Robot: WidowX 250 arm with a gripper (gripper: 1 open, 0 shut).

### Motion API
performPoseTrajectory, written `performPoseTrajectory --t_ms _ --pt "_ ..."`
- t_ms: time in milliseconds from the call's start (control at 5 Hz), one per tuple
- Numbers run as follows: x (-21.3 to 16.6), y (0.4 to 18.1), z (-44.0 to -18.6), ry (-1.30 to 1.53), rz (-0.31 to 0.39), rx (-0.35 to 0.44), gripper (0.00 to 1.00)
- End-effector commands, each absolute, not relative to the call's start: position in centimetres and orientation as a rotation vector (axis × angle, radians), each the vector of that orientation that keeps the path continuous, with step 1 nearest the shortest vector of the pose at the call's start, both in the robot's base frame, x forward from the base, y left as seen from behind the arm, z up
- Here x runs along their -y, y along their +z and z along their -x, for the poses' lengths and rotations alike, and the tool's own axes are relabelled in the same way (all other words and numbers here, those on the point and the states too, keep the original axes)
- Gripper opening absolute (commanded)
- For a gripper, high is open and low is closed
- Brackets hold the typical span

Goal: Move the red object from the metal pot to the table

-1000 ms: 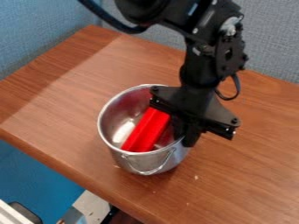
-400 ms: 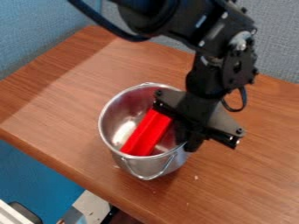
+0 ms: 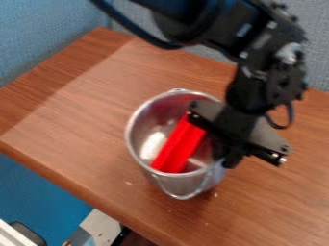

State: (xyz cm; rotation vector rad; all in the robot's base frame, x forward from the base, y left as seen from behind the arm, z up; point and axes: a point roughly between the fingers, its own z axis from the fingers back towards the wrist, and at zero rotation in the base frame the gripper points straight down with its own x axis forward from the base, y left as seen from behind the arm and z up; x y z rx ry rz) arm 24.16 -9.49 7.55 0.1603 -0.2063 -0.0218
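1. Nearest the camera stands the metal pot (image 3: pixel 178 154) on the table (image 3: pixel 64 96), close to the table's front edge, tipped a little to one side.
2. The red object (image 3: pixel 182 146) sits inside the pot, leaning against its wall; its long axis runs from low at the front left up toward the back right, where its upper end meets the gripper (image 3: pixel 216 144).
3. The gripper's jaws are together, apparently pinching the pot's right rim, though the contact itself is hidden by the black body.
4. To do the lift well, the arm should draw the block out along its own length, clear of the rim, so that the light pot is not dragged nearer the edge.
5. Behind lies bare wood, a fair place to set it flat.
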Motion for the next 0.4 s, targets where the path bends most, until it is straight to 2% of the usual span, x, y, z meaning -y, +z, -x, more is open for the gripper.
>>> performPoseTrajectory --t_ms 0,200 --pt "11.1 7.8 -25.1 -0.010 -0.184 0.231 0.00" --pt "8.8 7.6 -24.8 0.045 -0.203 0.212 0.00"
